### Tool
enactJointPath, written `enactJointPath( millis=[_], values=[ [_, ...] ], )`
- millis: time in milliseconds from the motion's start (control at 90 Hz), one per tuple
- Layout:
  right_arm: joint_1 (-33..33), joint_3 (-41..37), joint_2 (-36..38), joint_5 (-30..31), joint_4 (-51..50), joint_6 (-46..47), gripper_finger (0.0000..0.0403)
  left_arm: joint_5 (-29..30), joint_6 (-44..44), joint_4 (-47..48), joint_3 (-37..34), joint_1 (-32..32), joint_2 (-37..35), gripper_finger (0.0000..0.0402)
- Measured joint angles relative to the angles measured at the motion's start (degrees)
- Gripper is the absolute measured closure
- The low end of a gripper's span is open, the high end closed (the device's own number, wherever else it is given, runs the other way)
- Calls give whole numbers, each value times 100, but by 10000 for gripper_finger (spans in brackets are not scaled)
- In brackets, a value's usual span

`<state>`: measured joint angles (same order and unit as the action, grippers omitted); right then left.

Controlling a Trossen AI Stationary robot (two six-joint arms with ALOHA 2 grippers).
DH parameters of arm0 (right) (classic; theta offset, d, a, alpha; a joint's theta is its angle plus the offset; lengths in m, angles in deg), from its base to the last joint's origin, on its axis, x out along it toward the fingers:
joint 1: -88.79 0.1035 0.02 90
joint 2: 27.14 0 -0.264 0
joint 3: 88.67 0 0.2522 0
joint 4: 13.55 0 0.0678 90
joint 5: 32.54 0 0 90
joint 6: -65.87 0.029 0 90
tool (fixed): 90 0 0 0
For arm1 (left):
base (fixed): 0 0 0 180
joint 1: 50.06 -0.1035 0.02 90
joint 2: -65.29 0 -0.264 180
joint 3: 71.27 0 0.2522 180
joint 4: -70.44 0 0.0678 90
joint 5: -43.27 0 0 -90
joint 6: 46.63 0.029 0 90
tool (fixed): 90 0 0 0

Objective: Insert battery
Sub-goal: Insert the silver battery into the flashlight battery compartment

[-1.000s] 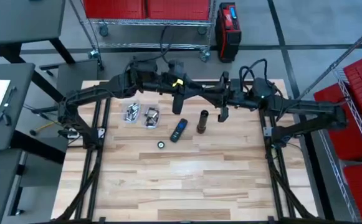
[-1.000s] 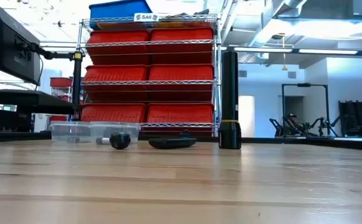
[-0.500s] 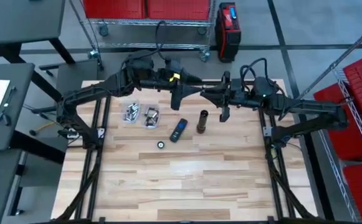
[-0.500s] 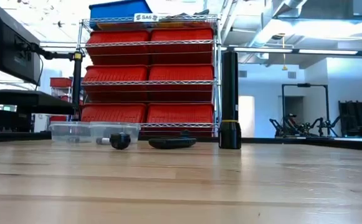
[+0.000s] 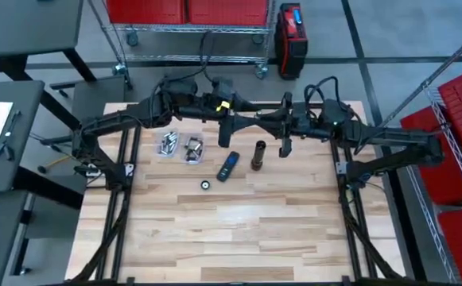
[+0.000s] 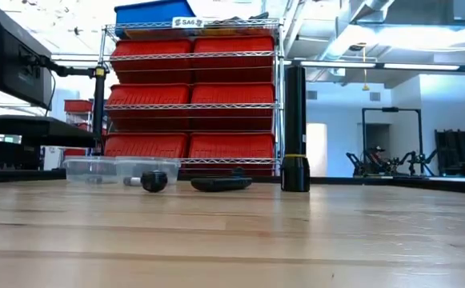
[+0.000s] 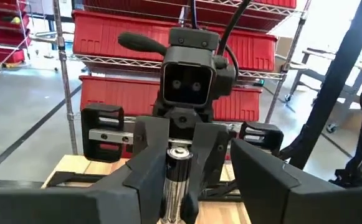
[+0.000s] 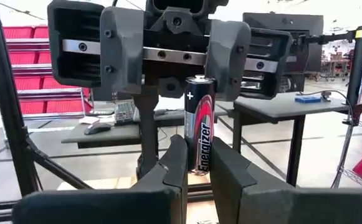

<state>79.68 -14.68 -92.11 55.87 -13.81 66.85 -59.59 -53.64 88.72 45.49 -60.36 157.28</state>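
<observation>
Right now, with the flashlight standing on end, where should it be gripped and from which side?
Probably the slim upper barrel of the flashlight, with the jaws coming in level from the side. It stands upright on its wider head, so a side grip leaves the top end clear for the battery held by the right gripper. The left gripper is at the battery too.

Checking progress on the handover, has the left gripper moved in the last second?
Yes, slightly. In the high view the left gripper swung toward the table's rear edge and back, ending about where it was, above the remote.
</observation>
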Motion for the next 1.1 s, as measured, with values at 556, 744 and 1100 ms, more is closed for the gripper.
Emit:
enactJointPath(
  millis=[556,744,1100],
  values=[
    [52,0,-2,20,4,-102,374,-35,-128,-426,-2,51,299,244],
    [48,-2,-2,20,4,-104,374,-35,-123,-413,-2,51,299,244],
    [45,-2,-2,20,4,-104,373,197,175,-391,-2,47,297,306]
  ],
)
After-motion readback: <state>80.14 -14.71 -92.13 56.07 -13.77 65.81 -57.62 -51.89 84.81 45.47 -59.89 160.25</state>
